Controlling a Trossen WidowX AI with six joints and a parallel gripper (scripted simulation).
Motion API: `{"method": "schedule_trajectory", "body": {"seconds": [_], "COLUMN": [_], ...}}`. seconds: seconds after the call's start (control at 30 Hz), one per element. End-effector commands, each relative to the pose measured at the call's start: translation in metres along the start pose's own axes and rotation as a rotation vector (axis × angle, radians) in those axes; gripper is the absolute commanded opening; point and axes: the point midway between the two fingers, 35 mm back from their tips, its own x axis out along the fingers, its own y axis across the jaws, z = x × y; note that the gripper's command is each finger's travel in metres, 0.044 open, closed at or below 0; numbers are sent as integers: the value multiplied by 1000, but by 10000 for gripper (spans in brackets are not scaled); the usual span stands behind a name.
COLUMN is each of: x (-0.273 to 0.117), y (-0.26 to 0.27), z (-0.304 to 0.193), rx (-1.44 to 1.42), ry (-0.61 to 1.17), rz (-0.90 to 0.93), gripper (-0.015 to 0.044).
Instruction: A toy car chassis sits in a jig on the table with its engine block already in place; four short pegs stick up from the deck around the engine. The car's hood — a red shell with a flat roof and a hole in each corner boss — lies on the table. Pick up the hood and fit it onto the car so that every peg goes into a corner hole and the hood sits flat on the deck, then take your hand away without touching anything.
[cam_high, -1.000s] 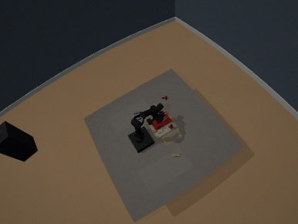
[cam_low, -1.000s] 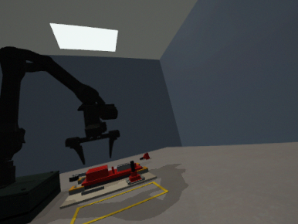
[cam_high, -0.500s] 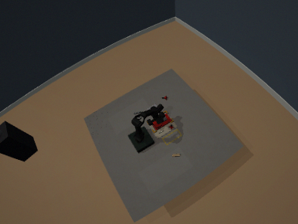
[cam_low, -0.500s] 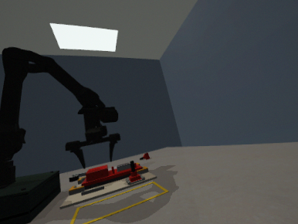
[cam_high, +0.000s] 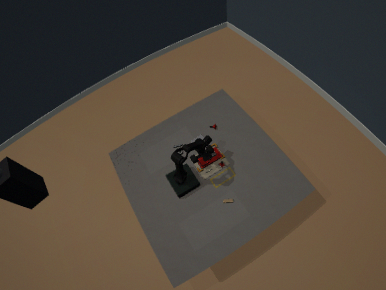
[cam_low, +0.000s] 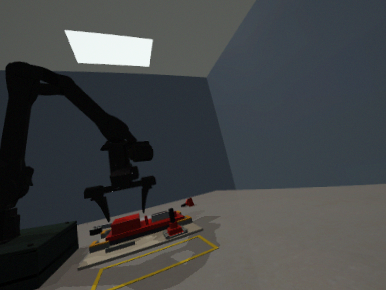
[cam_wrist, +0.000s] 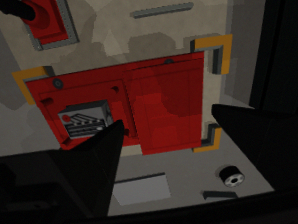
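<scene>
Red chassis (cam_high: 210, 160) (cam_low: 145, 229) (cam_wrist: 167, 107), engine block (cam_low: 161, 216) (cam_wrist: 85, 119) exposed; long axis seemingly crosswise in wrist view, engine end left. Gripper (cam_high: 203, 153) (cam_low: 126, 217) (cam_wrist: 167, 116) wide open, empty.

No readable text, number or brand can be made out; only a clapperboard-like sign is shown on the grey block (cam_wrist: 85, 120).

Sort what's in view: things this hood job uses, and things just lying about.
Job:
- red chassis
- engine block
- jig
- hood: cannot pick out with certainty

Lying about:
- black wheel
- tan piece
- small red piece
</scene>
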Motion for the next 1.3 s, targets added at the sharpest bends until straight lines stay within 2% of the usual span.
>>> {"method": "schedule_trajectory", "body": {"seconds": [0.0,1.23,1.27], "x": [3,21,18], "y": [-1,-1,0], "z": [-1,0,0], "rx": [-4,-4,0], "ry": [4,3,1], "rz": [-7,-7,2], "gripper": [440,440,414]}}
